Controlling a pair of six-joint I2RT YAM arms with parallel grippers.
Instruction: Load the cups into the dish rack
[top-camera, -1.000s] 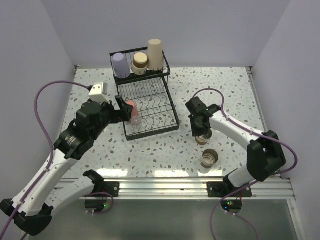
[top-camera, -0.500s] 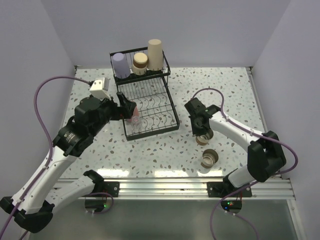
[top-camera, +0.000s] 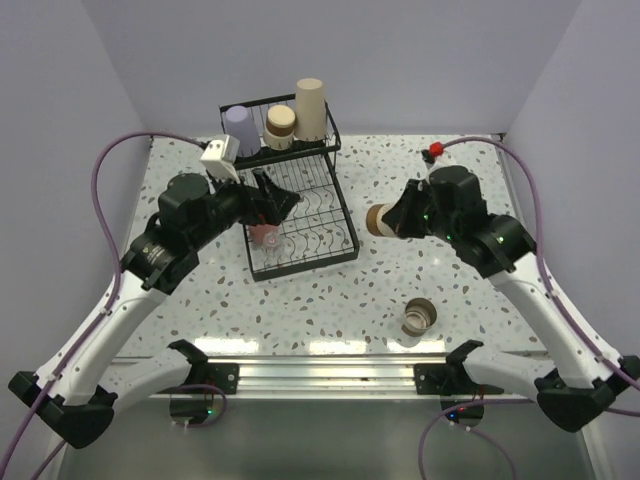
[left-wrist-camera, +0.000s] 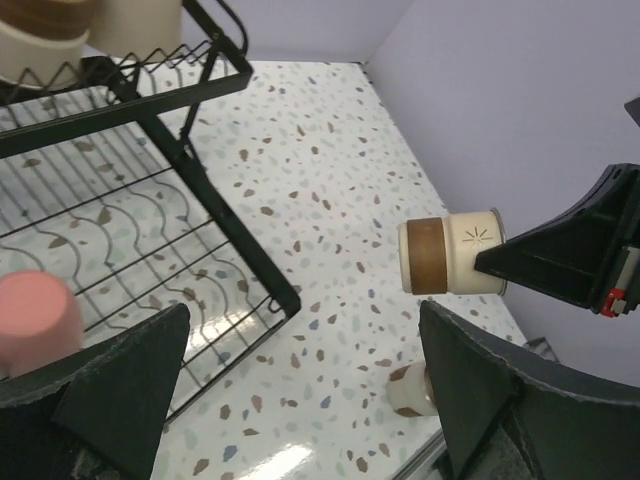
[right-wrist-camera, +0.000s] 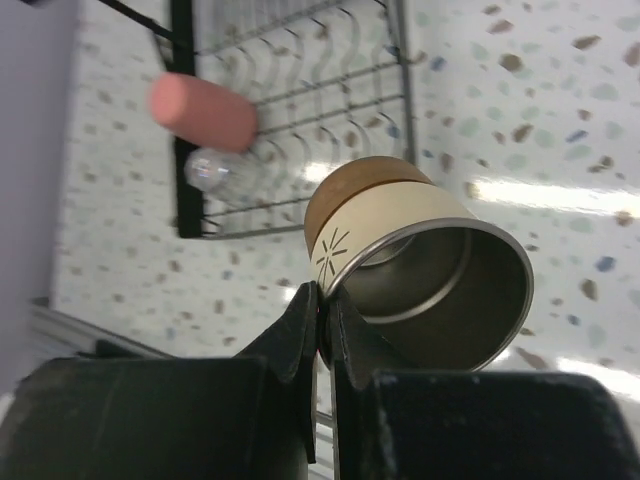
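Observation:
The black wire dish rack (top-camera: 345, 240) stands at the back centre. Its upper basket holds a lavender cup (top-camera: 240, 128), a short tan cup (top-camera: 280, 124) and a tall beige cup (top-camera: 310, 108). The red-pink cup (top-camera: 265, 236) lies in the lower tray, and the right wrist view shows the clear glass cup (right-wrist-camera: 213, 170) beside it. My left gripper (top-camera: 276, 198) is open and empty above the tray. My right gripper (top-camera: 393, 222) is shut on the rim of a tan-and-metallic cup (top-camera: 377, 220), held in the air right of the rack. Another tan cup (top-camera: 419, 316) stands on the table.
The speckled table (top-camera: 450, 180) is walled in by lavender panels on three sides. A metal rail (top-camera: 330, 372) runs along the near edge. The left wrist view shows the rack's corner (left-wrist-camera: 285, 300), the held cup (left-wrist-camera: 450, 256) and the standing cup (left-wrist-camera: 408, 390).
My left gripper has drawn up and a little back from the red-pink cup in the lower tray, still open. My right gripper has lifted a tan cup off the table toward the rack.

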